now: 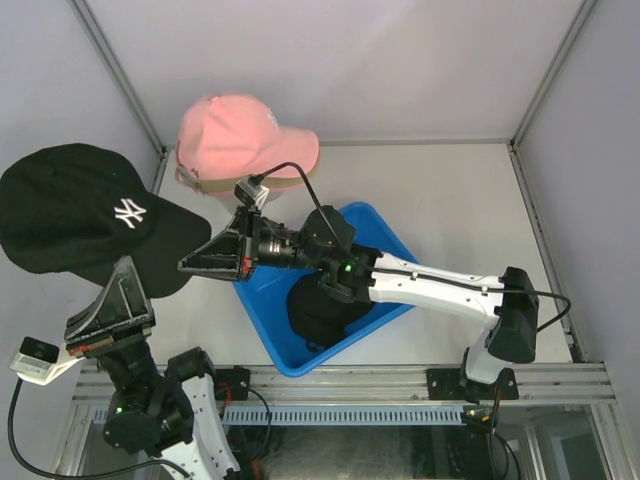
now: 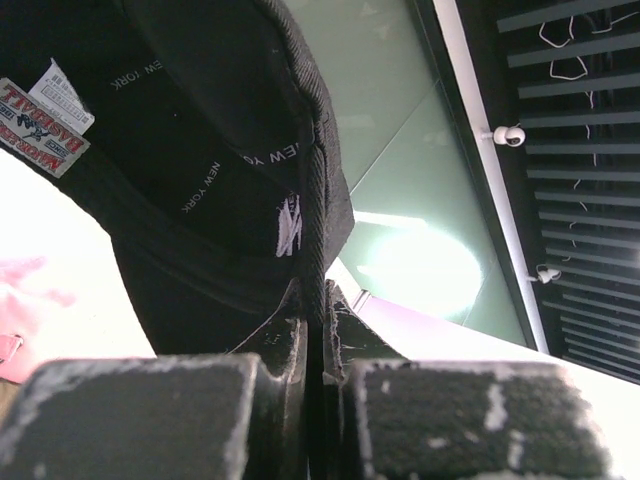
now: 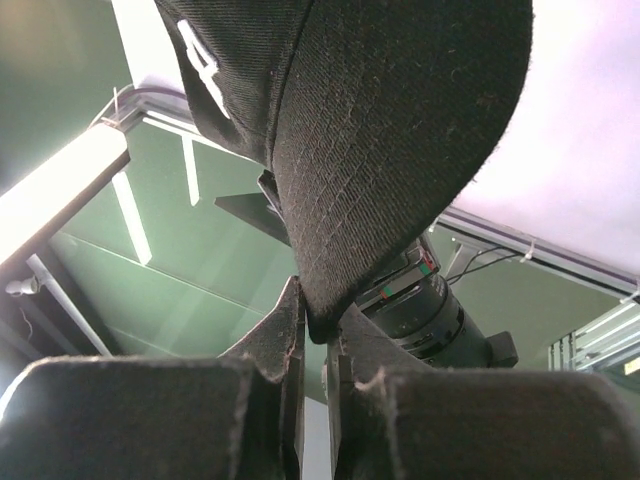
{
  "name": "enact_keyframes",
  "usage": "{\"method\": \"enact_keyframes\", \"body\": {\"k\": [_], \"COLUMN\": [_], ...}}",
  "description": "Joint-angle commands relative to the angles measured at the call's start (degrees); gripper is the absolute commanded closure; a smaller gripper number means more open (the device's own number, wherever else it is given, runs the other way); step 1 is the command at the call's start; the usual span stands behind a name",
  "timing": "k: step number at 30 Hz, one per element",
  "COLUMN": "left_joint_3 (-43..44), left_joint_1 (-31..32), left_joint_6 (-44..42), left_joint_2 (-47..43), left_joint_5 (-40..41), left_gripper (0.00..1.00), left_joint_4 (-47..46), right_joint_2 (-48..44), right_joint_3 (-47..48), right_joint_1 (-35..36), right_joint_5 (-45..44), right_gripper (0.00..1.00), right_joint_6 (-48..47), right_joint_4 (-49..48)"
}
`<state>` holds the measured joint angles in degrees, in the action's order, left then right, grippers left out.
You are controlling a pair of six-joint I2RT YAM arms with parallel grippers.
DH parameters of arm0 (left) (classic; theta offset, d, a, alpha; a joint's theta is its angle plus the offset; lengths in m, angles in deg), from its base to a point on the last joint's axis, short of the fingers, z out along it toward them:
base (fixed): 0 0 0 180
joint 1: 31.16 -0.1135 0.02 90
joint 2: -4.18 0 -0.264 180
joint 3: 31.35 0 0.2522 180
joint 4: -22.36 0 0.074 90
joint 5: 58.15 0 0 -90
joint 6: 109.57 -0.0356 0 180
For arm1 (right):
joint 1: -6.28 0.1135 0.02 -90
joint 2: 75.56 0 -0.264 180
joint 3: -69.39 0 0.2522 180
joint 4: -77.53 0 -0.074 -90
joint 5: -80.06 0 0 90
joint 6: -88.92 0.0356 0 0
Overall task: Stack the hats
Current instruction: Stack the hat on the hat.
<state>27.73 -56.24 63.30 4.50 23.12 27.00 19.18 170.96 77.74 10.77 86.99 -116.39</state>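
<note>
A black cap with a white NY logo (image 1: 80, 205) hangs in the air at the left, held by both arms. My left gripper (image 1: 125, 265) is shut on the cap's lower rim. In the left wrist view its jaws (image 2: 318, 300) pinch that fabric edge, and the cap's inside (image 2: 200, 150) with its labels shows above. My right gripper (image 1: 186, 266) is shut on the tip of the brim, and the right wrist view shows the brim (image 3: 390, 130) clamped between the jaws (image 3: 318, 322). A pink cap (image 1: 235, 135) sits at the back left. Another black hat (image 1: 315, 312) lies in the blue bin, partly under the right arm.
The blue bin (image 1: 385, 225) stands at the table's middle, tilted diagonally, with the right arm reaching across it. A tan edge (image 1: 190, 178) shows under the pink cap's left side. Grey walls close the table at left, back and right.
</note>
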Motion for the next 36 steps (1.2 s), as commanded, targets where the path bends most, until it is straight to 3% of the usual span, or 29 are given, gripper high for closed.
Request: {"method": "enact_keyframes", "body": {"k": [1,8,14,24,36], "left_joint_3": [-0.6,-2.0,-3.8,-5.8,-9.7], "left_joint_1": [-0.7,-2.3,-4.4,-6.4,-9.7], "left_joint_6": [-3.3,-3.4,-2.4,-4.0,-4.3], "left_joint_2": [-13.0,-13.0,-13.0,-12.1,-10.4], "left_joint_5": [-3.2,-2.6,-1.3,-0.8,-1.1], "left_gripper": [0.98,0.72,0.61,0.51,0.51], "left_joint_4": [-2.2,-2.6,-4.8,-5.0,-5.9], "right_joint_2": [-3.2,-4.7,-3.6,2.9,12.2], "right_joint_3": [3.0,6.6,12.1,24.6,39.7], "right_joint_1": [-0.9,-4.7,-8.2,-13.9,-22.8], "right_joint_5": [3.1,10.0,16.4,26.0,32.8], "right_gripper": [1.00,1.00,1.00,1.00,1.00], "right_joint_6": [-3.8,-10.1,-10.1,-10.1,-10.1], "right_joint_4": [3.1,9.8,14.3,14.6,12.4]}}
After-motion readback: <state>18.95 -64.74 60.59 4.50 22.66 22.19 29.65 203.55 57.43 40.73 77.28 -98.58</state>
